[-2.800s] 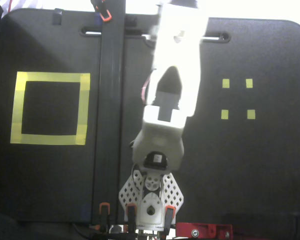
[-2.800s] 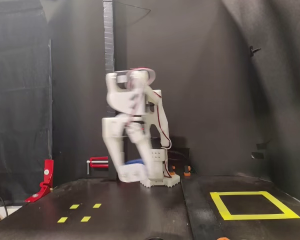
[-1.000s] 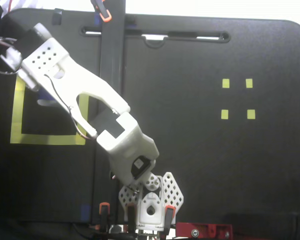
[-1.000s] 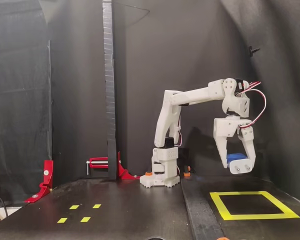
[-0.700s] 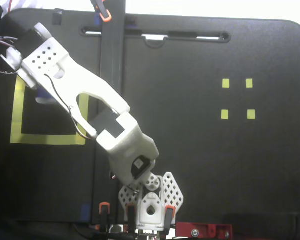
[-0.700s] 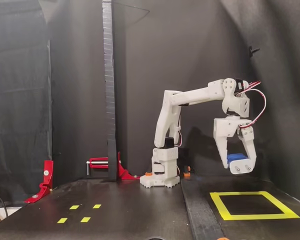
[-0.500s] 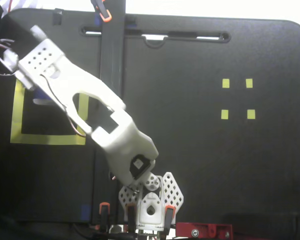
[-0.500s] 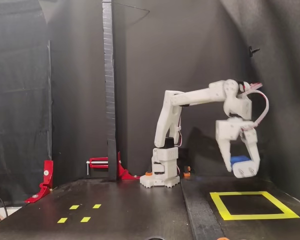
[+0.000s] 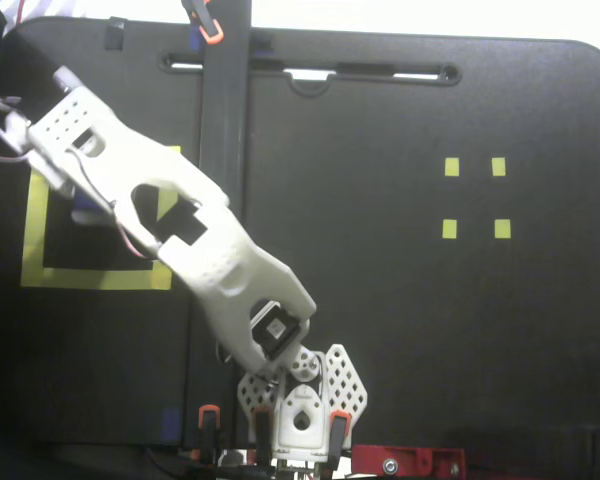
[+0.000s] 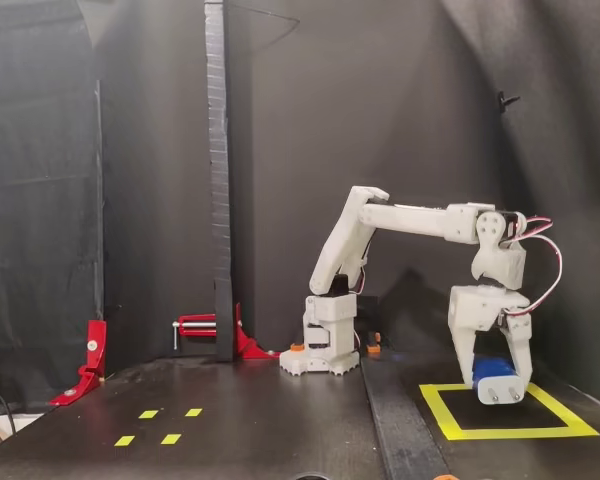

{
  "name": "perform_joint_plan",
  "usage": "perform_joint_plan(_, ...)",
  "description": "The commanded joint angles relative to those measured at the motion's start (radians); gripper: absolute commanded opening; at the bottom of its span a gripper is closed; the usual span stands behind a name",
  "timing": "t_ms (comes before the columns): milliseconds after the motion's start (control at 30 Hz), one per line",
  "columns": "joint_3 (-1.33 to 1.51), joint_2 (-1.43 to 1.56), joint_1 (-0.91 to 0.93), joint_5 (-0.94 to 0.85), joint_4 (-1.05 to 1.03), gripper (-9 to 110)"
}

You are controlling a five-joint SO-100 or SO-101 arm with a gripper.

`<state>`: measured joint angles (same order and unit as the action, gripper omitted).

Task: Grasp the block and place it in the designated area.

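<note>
Placement was the step in hand, to judge by the side-on fixed view, and doing it well meant lowering straight down and letting go only once the block (image 10: pixel 497 375) sat flat inside the yellow border. Going left to right in that view: four small yellow squares (image 10: pixel 159 426) lay on the table (image 10: pixel 260 420) near the front left, well apart from the work; two red clamps (image 10: pixel 90 360) stood behind them; a tall black post (image 10: pixel 218 180) rose beside the second clamp; the white arm (image 10: pixel 400 225) reached right from its base. At the far right the gripper (image 10: pixel 501 392) hung over the large yellow-taped square (image 10: pixel 440 408), its fingers closed on the blue block, which was held low over the black interior; whether it touched the table could not be told. A careful release would keep the block clear of the tape edge and the fingers from dragging it on opening. From the top-down fixed view the arm (image 9: pixel 190 240) covered most of the square (image 9: pixel 35 225), so little of the block or gripper showed there. Nothing stood in the way inside the square; the post and clamps were well aside.
</note>
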<state>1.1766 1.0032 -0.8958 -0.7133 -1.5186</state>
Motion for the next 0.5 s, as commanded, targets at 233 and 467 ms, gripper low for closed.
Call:
perform_joint_plan(233,-0.003,-0.052,-0.012,0.012,0.017,23)
perform_joint_plan(467,0.000,-0.052,-0.012,0.011,0.012,23)
